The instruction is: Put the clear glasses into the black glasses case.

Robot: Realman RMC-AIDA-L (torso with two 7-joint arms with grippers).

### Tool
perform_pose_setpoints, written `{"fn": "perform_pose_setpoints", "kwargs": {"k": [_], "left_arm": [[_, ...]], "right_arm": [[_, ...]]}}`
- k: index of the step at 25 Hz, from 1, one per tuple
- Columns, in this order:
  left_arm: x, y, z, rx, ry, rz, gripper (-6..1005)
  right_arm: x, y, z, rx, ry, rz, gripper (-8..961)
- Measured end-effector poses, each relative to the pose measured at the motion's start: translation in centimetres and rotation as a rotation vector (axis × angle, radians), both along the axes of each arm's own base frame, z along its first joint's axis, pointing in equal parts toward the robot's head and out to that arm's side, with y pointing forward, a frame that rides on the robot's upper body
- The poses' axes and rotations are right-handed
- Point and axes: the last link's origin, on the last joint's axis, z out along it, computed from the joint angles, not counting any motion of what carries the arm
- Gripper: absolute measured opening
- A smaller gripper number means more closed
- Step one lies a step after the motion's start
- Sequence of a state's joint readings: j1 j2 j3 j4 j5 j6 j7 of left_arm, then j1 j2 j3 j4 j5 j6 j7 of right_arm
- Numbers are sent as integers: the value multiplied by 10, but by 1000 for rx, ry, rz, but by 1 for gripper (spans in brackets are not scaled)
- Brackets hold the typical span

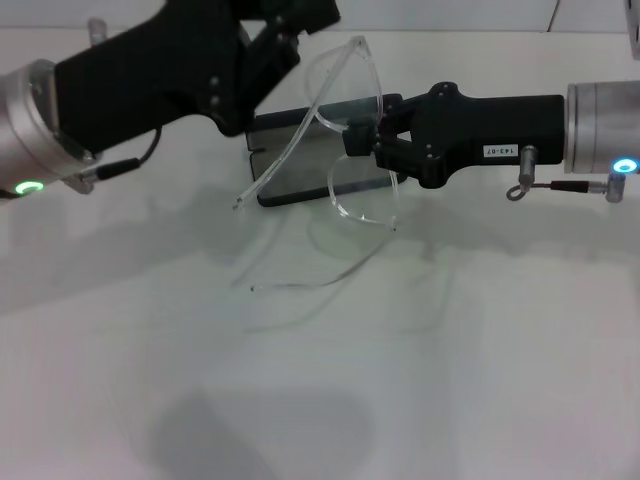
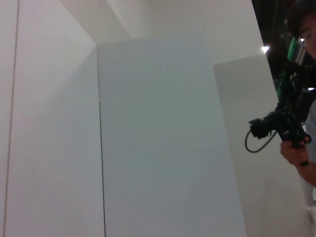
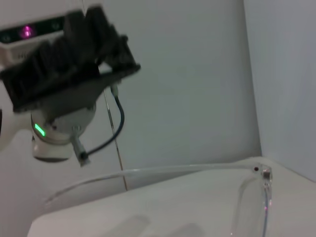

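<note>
A clear temple of the clear glasses runs across above the white table, hinged at 4 o'clock. At 10 o'clock the left gripper and its green-lit wrist hang before grey wall panels.

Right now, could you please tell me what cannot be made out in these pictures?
- Head view: most of the matte black rectangular glasses case sits behind the transparent wraparound glasses and both arms.
- Head view: the left pincer is partly cut off by the top edge.
- Head view: the right pincer has its tips in front of the lens.
- Left wrist view: only walls and a person; no task items.
</note>
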State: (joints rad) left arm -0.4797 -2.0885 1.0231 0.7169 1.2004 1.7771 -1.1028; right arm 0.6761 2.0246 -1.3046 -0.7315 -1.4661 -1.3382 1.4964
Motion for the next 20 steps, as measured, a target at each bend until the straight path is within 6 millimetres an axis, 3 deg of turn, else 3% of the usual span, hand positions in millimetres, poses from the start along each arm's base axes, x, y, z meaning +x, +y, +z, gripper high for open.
{"fn": "perform_pose_setpoints", "kwargs": {"k": [1,3,20], "left_arm": [[0,0,-2,-7,7,1,286],[0,-1,-10,-29,27,-2,47],[-6,-6,-33,-94,30,37,51]], "right_arm": [[1,0,0,0,8,-4,112],[2,0,-1,2,21,-10,112],[-4,-4,0,-4,102,4,112]]}}
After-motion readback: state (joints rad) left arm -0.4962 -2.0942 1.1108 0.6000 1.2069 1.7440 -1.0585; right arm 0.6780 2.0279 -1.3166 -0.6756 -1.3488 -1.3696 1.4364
